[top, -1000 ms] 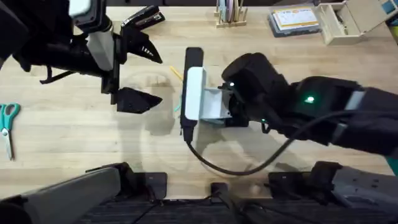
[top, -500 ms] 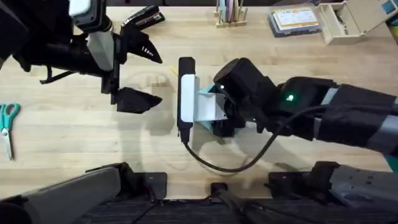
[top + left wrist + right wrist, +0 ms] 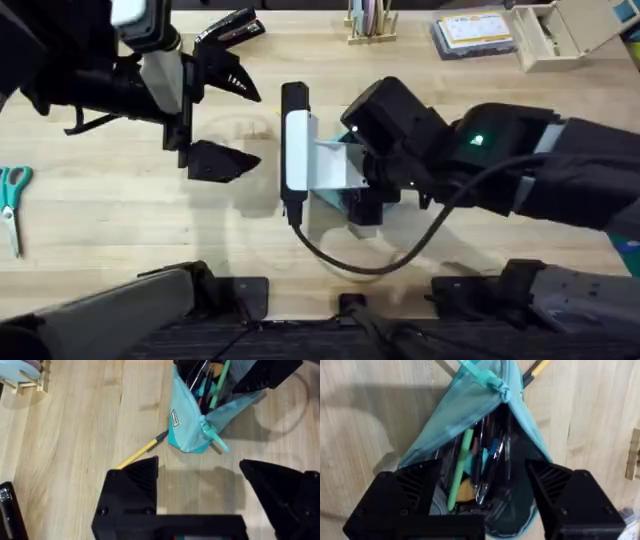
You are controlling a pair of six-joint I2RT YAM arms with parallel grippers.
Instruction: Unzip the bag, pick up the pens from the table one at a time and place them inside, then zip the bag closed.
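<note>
Fingers of the right gripper point(image 3: 480, 505) stand apart over the open teal fabric pouch point(image 3: 485, 435); left gripper point(image 3: 220, 495) apart too. Yellow pen point(image 3: 142, 452) on the desk point(image 3: 75, 450), at the pouch's ten to eleven o'clock, risks being nudged away.

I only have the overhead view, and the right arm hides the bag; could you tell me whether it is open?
Observer: Yes. The right wrist view shows the bag unzipped, its mouth gaping between the open right fingers.
Operator: Thank you. Is the green pen in it?
Observer: Yes, the green pen stands inside among other pens.
Operator: And the yellow one?
Observer: The left wrist view shows the yellow pen lying on the table, its dark tip at the bag's end.
</note>
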